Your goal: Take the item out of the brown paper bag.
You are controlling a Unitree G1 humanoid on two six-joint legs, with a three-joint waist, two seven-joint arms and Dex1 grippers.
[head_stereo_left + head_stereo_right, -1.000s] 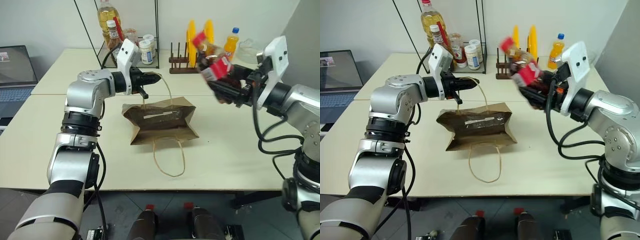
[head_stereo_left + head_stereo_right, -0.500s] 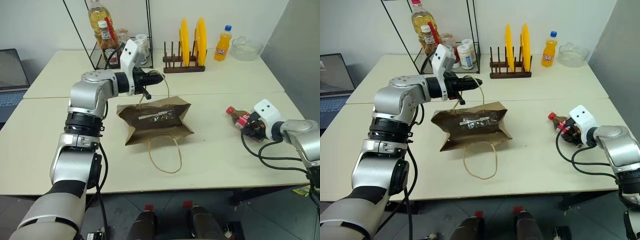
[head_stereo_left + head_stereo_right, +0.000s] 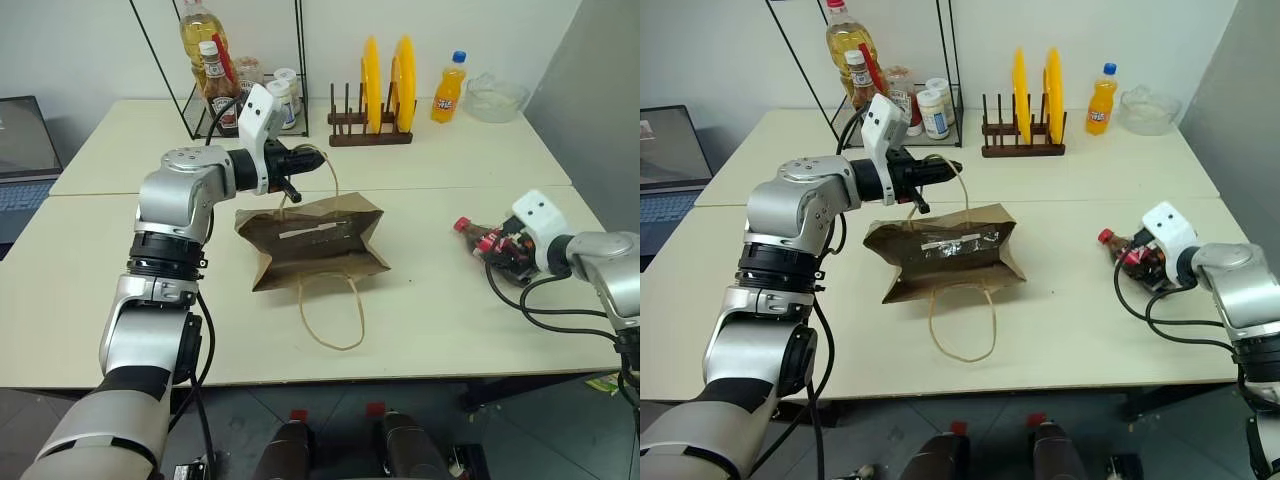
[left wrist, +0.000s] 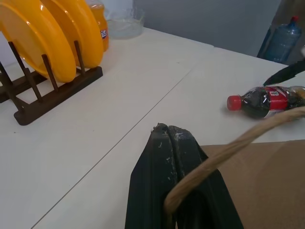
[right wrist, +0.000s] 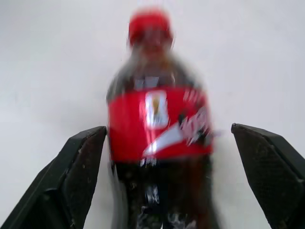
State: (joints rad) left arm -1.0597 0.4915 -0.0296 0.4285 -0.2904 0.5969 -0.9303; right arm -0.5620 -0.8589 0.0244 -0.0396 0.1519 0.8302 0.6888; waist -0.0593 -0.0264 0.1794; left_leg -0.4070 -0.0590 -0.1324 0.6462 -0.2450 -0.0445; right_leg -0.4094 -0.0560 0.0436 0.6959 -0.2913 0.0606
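The brown paper bag [image 3: 315, 240] sits open on the table in the middle, one twine handle [image 3: 335, 315] looped toward the front edge. Its other handle [image 4: 238, 143] is pulled up and back, with my left gripper [image 3: 305, 160] shut on it just behind the bag. The item, a cola bottle [image 3: 480, 235] with a red cap and red label, lies on its side on the table at the right, outside the bag. My right gripper [image 3: 502, 252] stands open around its lower end, and each finger [image 5: 81, 167] is clear of the bottle [image 5: 157, 119].
A wooden rack with yellow plates [image 3: 385, 75], an orange soda bottle [image 3: 447, 90] and a glass bowl [image 3: 493, 97] stand at the back. A wire rack with bottles and jars [image 3: 230, 70] is at the back left. A laptop [image 3: 20, 140] sits far left.
My right arm brought the cola bottle down from mid-air to the table at the right, and its fingers have opened off it. The left gripper kept still on the handle.
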